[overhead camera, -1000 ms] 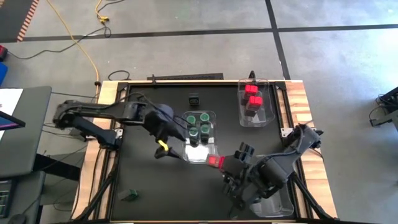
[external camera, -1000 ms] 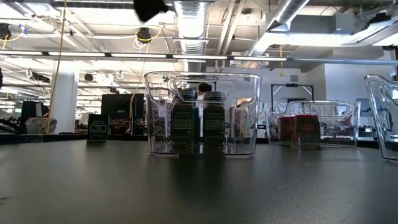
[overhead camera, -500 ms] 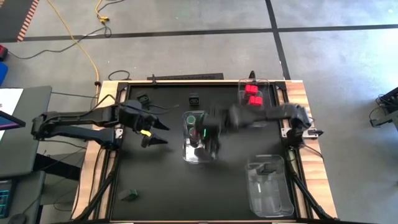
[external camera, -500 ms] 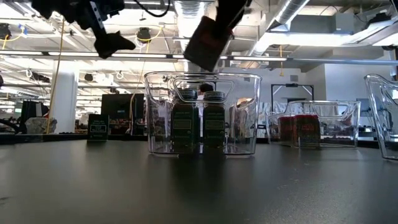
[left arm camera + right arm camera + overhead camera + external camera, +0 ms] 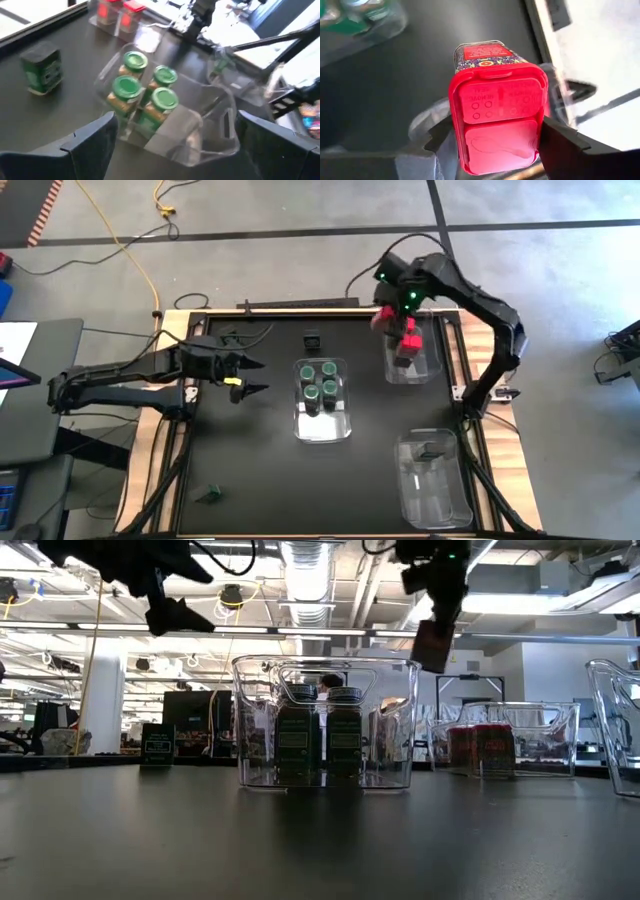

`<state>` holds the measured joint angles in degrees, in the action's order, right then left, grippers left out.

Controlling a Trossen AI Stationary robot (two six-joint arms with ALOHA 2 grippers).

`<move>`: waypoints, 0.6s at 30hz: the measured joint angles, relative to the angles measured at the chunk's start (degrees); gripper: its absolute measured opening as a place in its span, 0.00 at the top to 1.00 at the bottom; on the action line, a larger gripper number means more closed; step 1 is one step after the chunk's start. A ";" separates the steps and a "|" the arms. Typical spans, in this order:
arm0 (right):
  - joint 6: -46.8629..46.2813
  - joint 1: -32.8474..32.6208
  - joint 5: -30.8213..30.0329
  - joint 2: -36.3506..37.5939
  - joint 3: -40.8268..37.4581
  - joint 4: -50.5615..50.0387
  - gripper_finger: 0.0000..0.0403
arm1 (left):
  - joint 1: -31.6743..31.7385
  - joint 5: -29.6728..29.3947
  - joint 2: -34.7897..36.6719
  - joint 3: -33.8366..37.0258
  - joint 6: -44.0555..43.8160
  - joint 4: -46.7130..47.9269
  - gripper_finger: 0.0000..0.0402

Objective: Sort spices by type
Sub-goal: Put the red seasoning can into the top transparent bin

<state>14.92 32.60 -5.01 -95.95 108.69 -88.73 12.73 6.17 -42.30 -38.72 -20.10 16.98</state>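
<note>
A red box (image 5: 496, 120) with a red flip lid is shut in my right gripper (image 5: 392, 320), high over the far-right clear bin (image 5: 428, 365). That bin holds more red boxes (image 5: 407, 342). The middle bin (image 5: 322, 425) holds several green-topped jars (image 5: 322, 378). One dark tin (image 5: 313, 338) stands on the mat beyond that bin. My left gripper (image 5: 252, 376) hovers open to the left of the middle bin, touching nothing. Its wrist view shows the jars (image 5: 145, 95) and a dark green tin (image 5: 44, 67). My right gripper pinches the red box between its two fingers (image 5: 439, 136), one on each of two opposite side walls (image 5: 454, 117) near the lid end. The fingers come from above. The box is lifted clear and hangs tilted below them (image 5: 432, 643), over the far-right bin.
A third clear bin (image 5: 433, 480) at the near right holds a dark item. A small dark container (image 5: 210, 495) lies at the near-left corner of the mat. Another dark item (image 5: 231, 338) sits near the left arm. Wooden rails edge the table.
My right gripper has swung, with the red box, from the near right beside the middle bin, up across that bin, to above the far-right bin. My left gripper has drawn back from the middle bin's near-left corner toward the table's far-left and sunk a little.
</note>
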 joint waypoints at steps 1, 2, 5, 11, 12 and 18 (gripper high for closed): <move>1.48 0.98 0.64 1.00 -1.58 0.27 0.40 | 0.00 -0.38 0.00 0.00 0.68 0.67 0.05; 2.31 1.43 1.22 2.01 -3.27 -0.47 0.40 | 0.00 -0.50 0.00 0.00 1.22 1.49 0.05; 3.16 2.58 1.55 6.07 -10.63 -0.66 0.40 | -0.02 -0.55 -0.02 0.00 0.76 3.22 0.05; 2.88 2.86 1.46 19.19 -27.68 7.31 0.40 | -0.02 -1.16 0.00 0.00 2.14 2.97 0.05; 3.10 2.81 1.48 20.86 -30.12 8.41 0.40 | -0.02 -1.56 0.00 0.00 2.25 2.64 0.05; 5.55 3.08 1.46 25.72 -41.85 12.23 0.40 | -0.02 -6.45 0.00 0.00 1.78 2.57 0.05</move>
<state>20.48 35.69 -3.55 -70.23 66.84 -76.49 12.71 -0.28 -42.30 -38.72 -18.32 19.55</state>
